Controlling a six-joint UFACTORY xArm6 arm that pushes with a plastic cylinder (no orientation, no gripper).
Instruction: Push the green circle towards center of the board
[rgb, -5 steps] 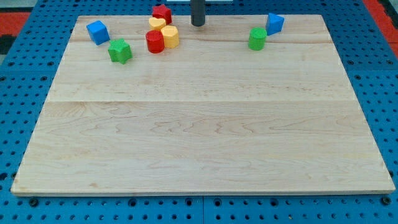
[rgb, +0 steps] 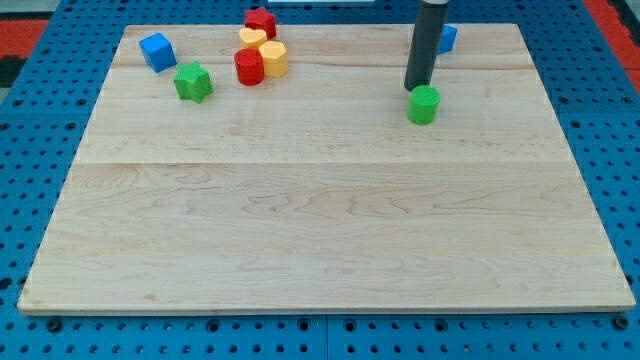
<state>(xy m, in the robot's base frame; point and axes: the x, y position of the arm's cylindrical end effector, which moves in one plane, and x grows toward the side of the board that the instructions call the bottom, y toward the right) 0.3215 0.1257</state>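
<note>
Here my tip (rgb: 416, 88) is set just behind the green circle (rgb: 424, 104), touching its upper edge, mid-push; no hand is fitted, and a push down across the counter (rgb: 300, 230) is called for.

My tip (rgb: 416, 88) stands just above the green circle block (rgb: 424, 104), touching or nearly so, on the light wooden board (rgb: 320, 230) right of its middle. A blue block (rgb: 447, 38) lies behind the rod. Toward the view's top left, a red cylinder block (rgb: 249, 67), two yellow blocks (rgb: 264, 50) and a red block (rgb: 261, 21) cluster together; left of them sit a green star-shaped block (rgb: 193, 81) and a blue cube (rgb: 157, 51).
</note>
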